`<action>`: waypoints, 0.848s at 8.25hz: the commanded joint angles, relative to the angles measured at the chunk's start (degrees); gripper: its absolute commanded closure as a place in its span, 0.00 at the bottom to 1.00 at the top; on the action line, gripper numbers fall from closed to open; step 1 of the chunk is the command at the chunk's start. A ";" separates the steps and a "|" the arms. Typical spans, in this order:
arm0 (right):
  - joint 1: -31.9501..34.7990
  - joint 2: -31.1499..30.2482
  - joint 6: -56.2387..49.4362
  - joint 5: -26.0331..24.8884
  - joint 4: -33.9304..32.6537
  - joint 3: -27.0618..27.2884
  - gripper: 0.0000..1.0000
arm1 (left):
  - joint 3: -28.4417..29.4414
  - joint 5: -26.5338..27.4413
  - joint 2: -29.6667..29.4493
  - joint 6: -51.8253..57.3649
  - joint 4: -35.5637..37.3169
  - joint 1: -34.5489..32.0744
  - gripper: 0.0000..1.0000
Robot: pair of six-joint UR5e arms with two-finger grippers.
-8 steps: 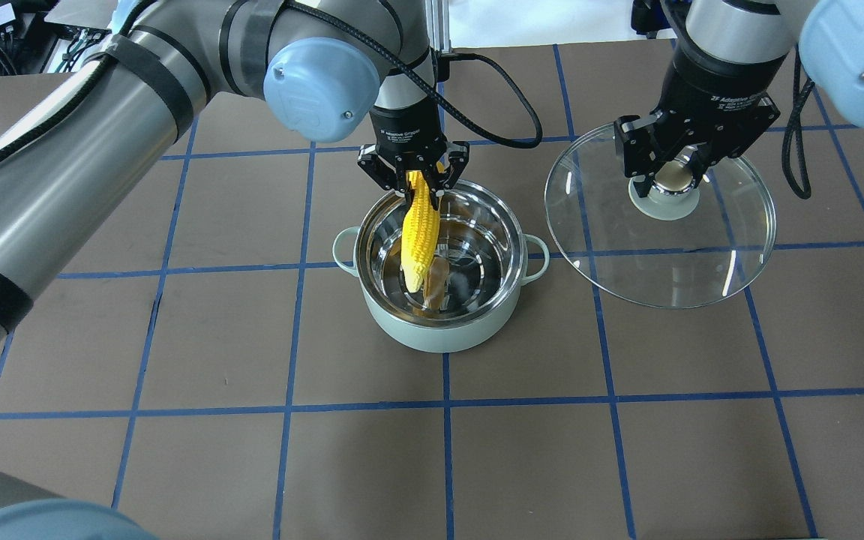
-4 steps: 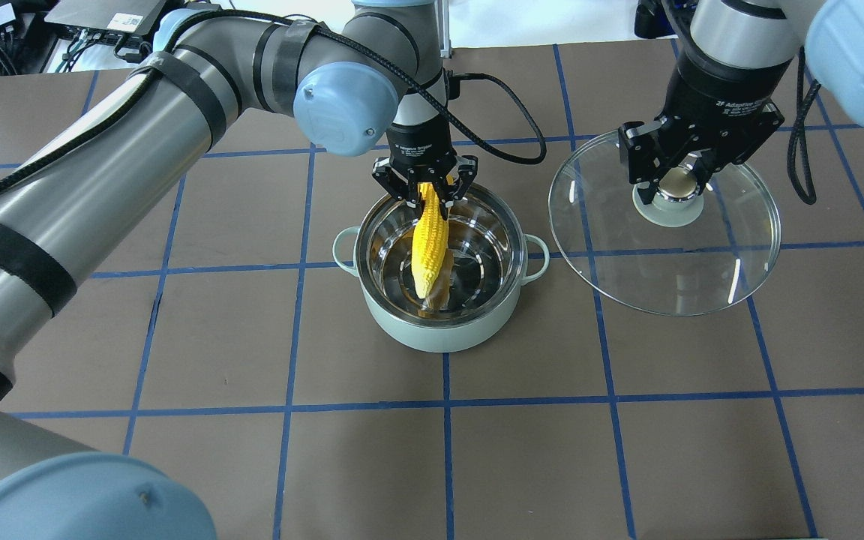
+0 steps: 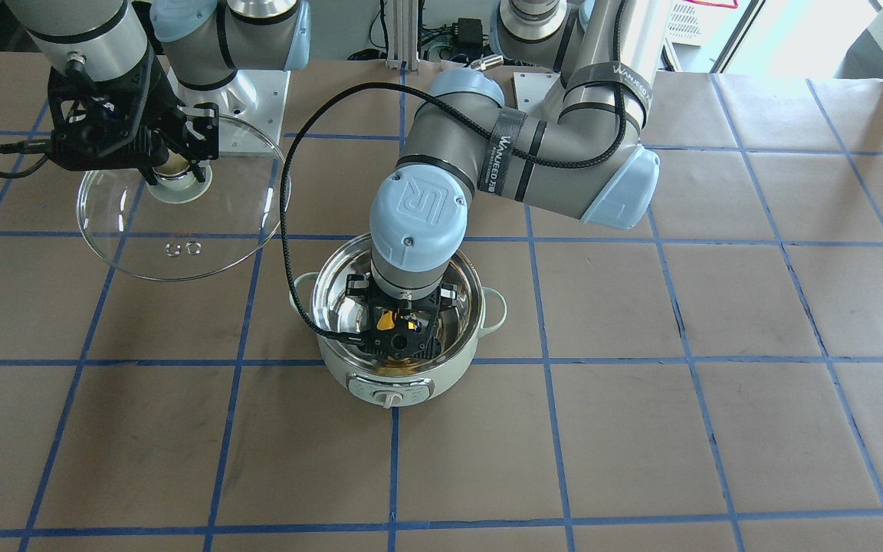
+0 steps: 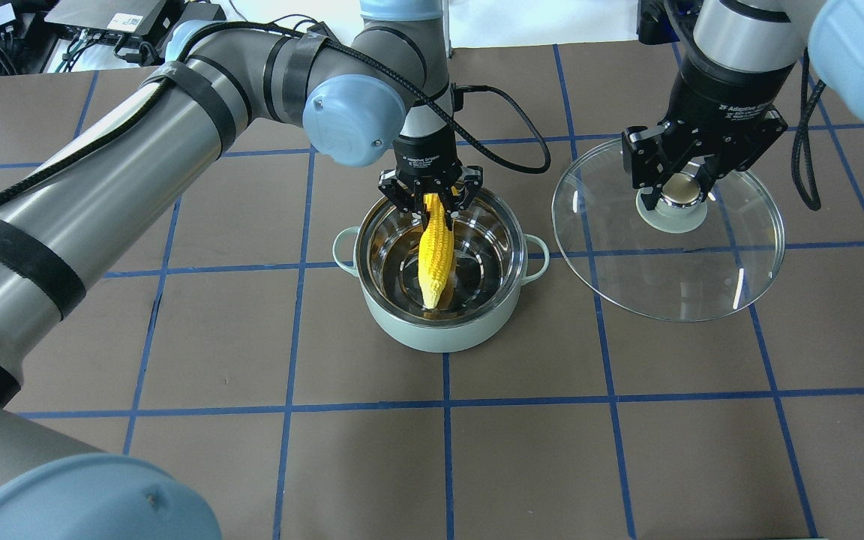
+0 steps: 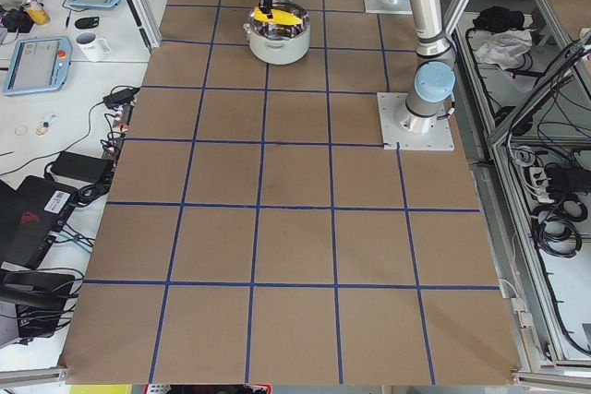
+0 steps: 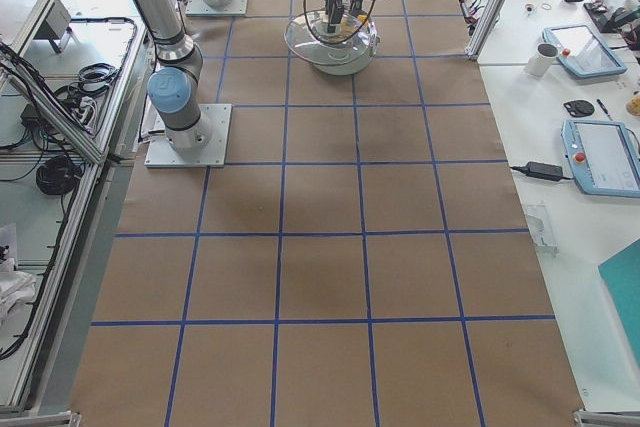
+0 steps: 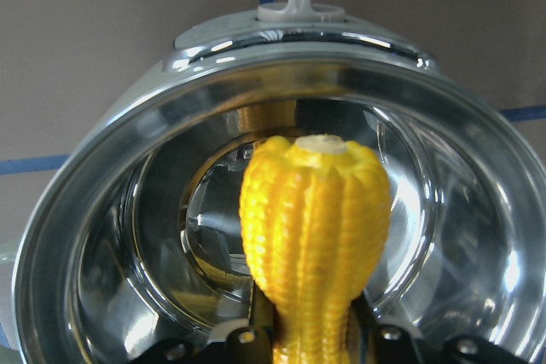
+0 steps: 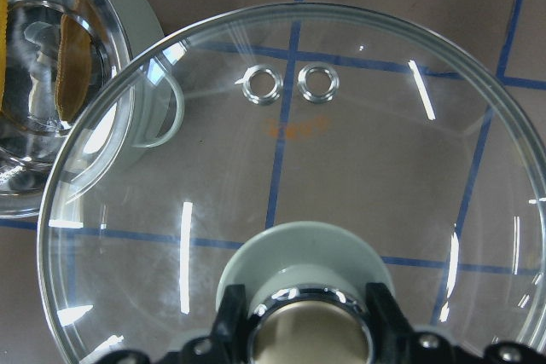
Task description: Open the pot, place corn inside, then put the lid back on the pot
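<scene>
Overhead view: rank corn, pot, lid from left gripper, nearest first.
1. corn: clamped in the left gripper, hanging down.
2. pot: directly beneath, table centre.
3. lid: off to the robot's right, held by the right gripper.

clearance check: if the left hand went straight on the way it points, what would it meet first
Likely the pot floor, via the tip of the corn that the left hand holds; depth unclear.

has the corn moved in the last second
Yes. The corn has sunk deeper into the pot, its tip now nearer the pot's near wall.
</scene>
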 commanded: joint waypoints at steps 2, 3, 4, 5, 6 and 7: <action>-0.49 0.09 -2.58 -0.31 0.16 0.05 0.57 | -2.63 0.18 0.09 -1.76 2.39 -0.04 0.69; -0.50 0.09 -1.98 -0.14 0.34 0.05 0.57 | -2.81 0.18 0.09 -1.76 2.74 -0.04 0.67; -0.50 0.35 -1.89 -0.22 0.60 0.49 0.57 | -2.90 0.27 0.09 -1.76 2.83 -0.04 0.62; -0.67 0.26 -1.97 -0.31 1.65 0.58 0.57 | -2.90 0.27 0.09 -2.72 3.35 -0.04 0.43; -0.67 0.17 -1.80 -0.22 1.40 0.67 0.56 | -2.90 0.27 0.09 -5.95 3.79 -0.04 0.28; -0.58 0.09 -1.80 -0.22 1.05 0.58 0.56 | -2.90 0.27 0.09 -7.55 3.88 -0.04 0.15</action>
